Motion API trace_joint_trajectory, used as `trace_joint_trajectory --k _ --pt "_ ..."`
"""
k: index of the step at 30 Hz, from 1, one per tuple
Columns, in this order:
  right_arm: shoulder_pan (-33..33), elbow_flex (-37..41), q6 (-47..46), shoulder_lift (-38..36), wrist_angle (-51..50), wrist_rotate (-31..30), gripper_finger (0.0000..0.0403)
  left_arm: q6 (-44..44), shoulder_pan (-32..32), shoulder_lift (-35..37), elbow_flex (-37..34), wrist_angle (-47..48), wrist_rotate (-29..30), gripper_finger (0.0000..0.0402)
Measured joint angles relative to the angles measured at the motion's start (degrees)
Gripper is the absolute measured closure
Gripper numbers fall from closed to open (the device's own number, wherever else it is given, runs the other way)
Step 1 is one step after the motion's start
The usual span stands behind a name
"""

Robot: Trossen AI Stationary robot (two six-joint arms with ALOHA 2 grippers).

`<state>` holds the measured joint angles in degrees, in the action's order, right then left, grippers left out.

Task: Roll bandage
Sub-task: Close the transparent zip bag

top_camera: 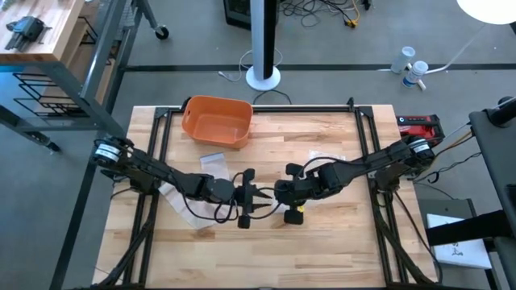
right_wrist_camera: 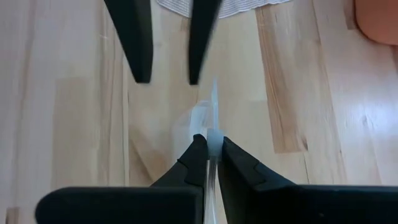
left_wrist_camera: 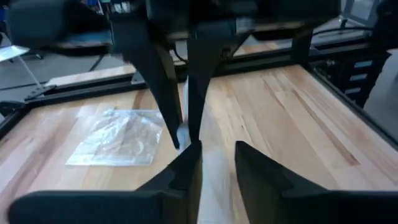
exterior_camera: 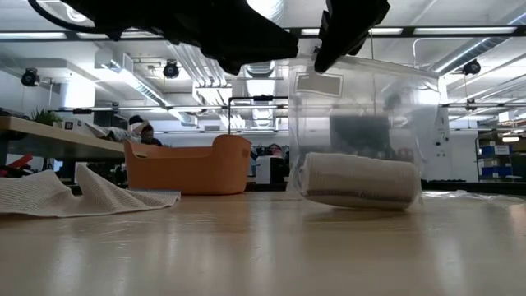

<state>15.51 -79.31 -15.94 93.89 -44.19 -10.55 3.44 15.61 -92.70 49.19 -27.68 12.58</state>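
Both tools are met near the centre of the desk point(top_camera: 322, 234) in the high view. The right tool point(top_camera: 275, 196) is clenched on the top edge of a clear plastic bag point(exterior_camera: 362, 131); in the right wrist view its fingertips point(right_wrist_camera: 208, 144) are pinched on the thin film. The bag is held upright, and the rolled bandage point(exterior_camera: 359, 181) is seen through it in the low view, lying on its side on the desk at the bag's base. Whether the roll is fully inside the bag cannot be told. The left tool point(top_camera: 260, 196) is released, jaws spread, tips pointed toward 3 o'clock and just beside the right tool's tips; no contact with the bag is seen. A loose strip of unrolled bandage cloth point(exterior_camera: 74, 196) is spread flat on the desk, under the left arm at roughly 8 o'clock from the tools in the high view. An orange tub point(top_camera: 216, 121) is set at about 11 o'clock from the tools, near the far desk edge. A second flat plastic bag point(left_wrist_camera: 118, 137) is lying on the desk beyond the right tool in the left wrist view.
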Motion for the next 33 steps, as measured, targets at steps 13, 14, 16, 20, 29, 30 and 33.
trace_joint_trajectory --k 13,14,16,20,29,30,33 --pt "-0.1 0.5 -0.1 0.1 3.5 -0.3 0.0384 -1.0 -0.8 -3.1 -0.1 -3.7 3.0 0.0281" --pt "0.0 0.6 -0.1 0.1 3.7 -0.4 0.0384 -0.7 -0.8 -2.7 -0.1 -3.3 3.0 0.0283" --pt "0.1 0.7 -0.1 0.1 3.9 -0.3 0.0384 0.4 -0.5 -1.9 -0.1 -2.7 3.0 0.0285" --pt "0.1 1.3 -0.1 0.1 3.8 0.5 0.0384 2.0 -0.3 -0.6 1.0 -1.7 6.4 0.0282" --pt "0.1 1.7 0.1 0.1 4.2 0.5 0.0384 2.0 -0.9 -1.1 0.9 0.4 5.0 0.0244" --pt "0.1 1.7 0.1 0.1 4.2 0.5 0.0384 1.7 -1.0 -1.5 0.7 0.8 5.0 0.0242" --pt "0.1 1.7 0.0 0.1 4.3 0.5 0.0384 1.6 -1.3 -2.2 0.7 -0.1 5.1 0.0245"
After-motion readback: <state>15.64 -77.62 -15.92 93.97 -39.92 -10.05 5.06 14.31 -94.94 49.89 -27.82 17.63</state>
